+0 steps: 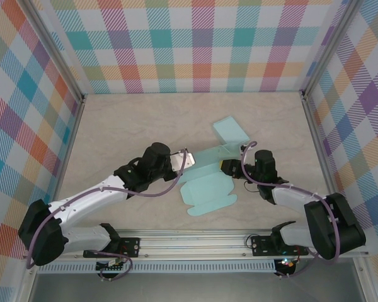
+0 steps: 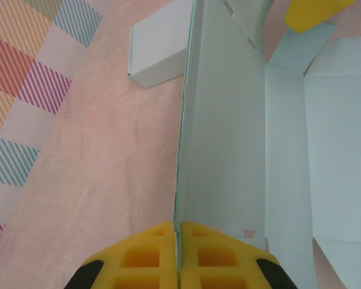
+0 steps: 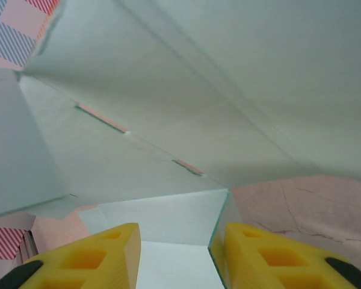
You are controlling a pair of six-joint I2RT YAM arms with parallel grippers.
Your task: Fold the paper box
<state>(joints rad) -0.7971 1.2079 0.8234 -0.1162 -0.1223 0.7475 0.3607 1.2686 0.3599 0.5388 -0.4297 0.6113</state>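
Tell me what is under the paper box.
The marbled table shows all around the paper box; what lies beneath its flat panels is covered and cannot be seen.

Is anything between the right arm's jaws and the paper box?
Nothing visible does. In the right wrist view, a flap of the paper box lies directly between the open right jaws, with no other object in the gap.

The white arms (image 1: 88, 198) carry black joints (image 1: 152, 160), purple cables (image 1: 156, 194) and yellow claw pads (image 2: 138, 256).
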